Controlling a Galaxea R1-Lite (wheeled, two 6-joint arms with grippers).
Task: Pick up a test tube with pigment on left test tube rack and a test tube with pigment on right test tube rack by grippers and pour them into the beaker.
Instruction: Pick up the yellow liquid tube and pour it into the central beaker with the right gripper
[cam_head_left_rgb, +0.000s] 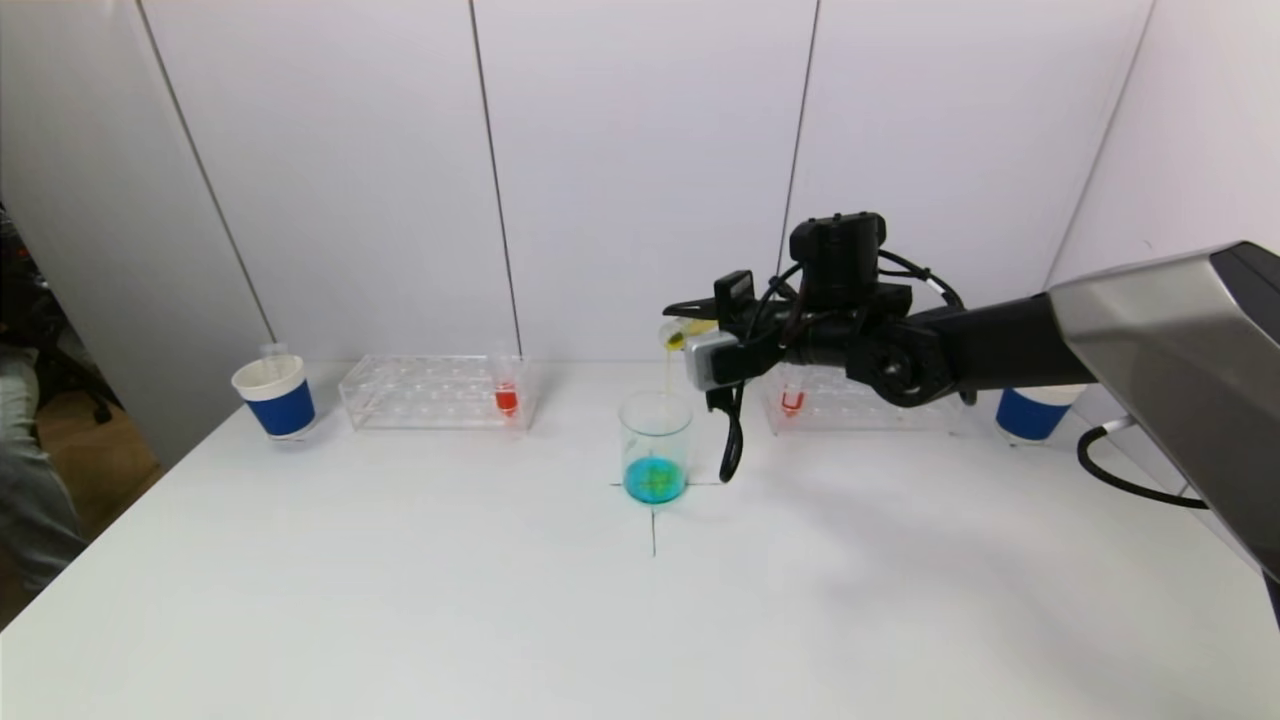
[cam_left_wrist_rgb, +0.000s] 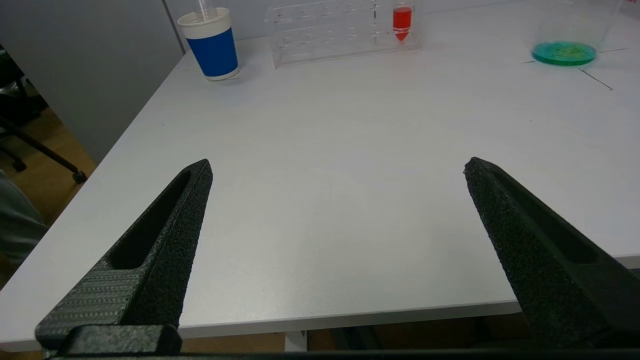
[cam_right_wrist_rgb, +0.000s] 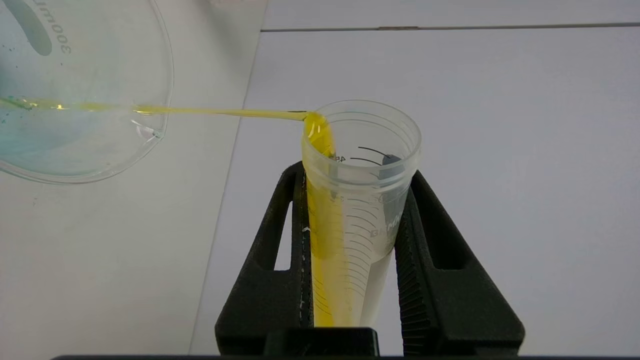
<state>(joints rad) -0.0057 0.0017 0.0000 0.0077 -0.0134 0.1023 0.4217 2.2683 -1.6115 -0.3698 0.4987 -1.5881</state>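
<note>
My right gripper (cam_head_left_rgb: 700, 325) is shut on a clear test tube (cam_right_wrist_rgb: 355, 200) with yellow pigment, tipped on its side above the beaker (cam_head_left_rgb: 655, 445). A thin yellow stream (cam_right_wrist_rgb: 225, 113) runs from the tube's lip into the beaker (cam_right_wrist_rgb: 100, 160), which holds blue-green liquid. The left rack (cam_head_left_rgb: 435, 392) holds a tube of red pigment (cam_head_left_rgb: 506, 395). The right rack (cam_head_left_rgb: 860, 405) holds a tube with a little red (cam_head_left_rgb: 792, 398). My left gripper (cam_left_wrist_rgb: 337, 167) is open and empty over the table's near left edge, out of the head view.
A blue and white paper cup (cam_head_left_rgb: 276, 396) with an empty tube in it stands left of the left rack. Another blue cup (cam_head_left_rgb: 1030, 412) stands right of the right rack, partly behind my right arm. A black cable (cam_head_left_rgb: 732, 440) hangs beside the beaker.
</note>
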